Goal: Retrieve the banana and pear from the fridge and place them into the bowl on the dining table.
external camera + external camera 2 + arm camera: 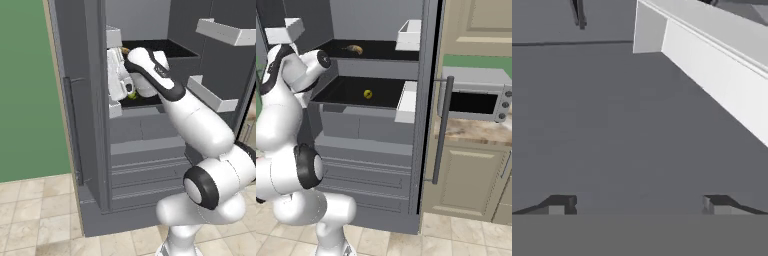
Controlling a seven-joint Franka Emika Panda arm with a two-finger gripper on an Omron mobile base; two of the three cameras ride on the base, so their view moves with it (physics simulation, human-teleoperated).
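Fingertips [562, 204] sit way apart at the bottom of the hand view, so the hand [637, 205] is wide open with nothing in it, staring at a flat grey fridge wall with a white door bin [722, 75] cutting across the upper right. From the left base view the arm [195, 120] reaches up into the open fridge [90, 125], with the wrist at the level of the lower black shelf, next to a white bin on the left door. Over in the right base view, the pear [368, 93] is a little yellow-green blob sitting by itself on the lower shelf [346, 92], roughly in the middle. The banana [354, 49] lies on the upper shelf, above and a bit left of the pear. Right of the fridge there's a microwave [476, 102] on a beige cabinet tabletop [466, 131].
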